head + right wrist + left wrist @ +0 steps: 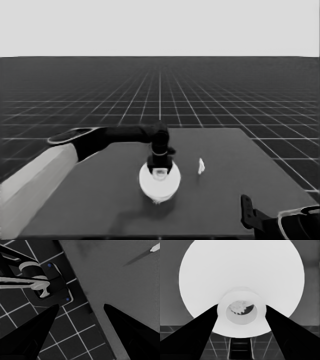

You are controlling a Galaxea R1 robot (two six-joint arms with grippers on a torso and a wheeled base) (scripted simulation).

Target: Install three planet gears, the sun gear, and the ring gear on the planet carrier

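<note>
My left gripper (160, 169) reaches to the middle of the table and stands over the larger round part, the ring gear (159, 184). In the left wrist view its fingers (202, 325) press on both sides of the raised hub (260, 317) of the ring gear (240, 272): shut on it. Through the hub's hole a toothed planet gear (238, 306) shows below. The smaller round part, the planet carrier, is hidden under the ring gear. My right gripper (81, 305) is parked open over the table's near right corner (247, 210).
A thin white piece (201, 166) stands right of the ring gear and shows far off in the right wrist view (154, 248). Dark machinery with blue lights (50, 287) sits past the table's edge.
</note>
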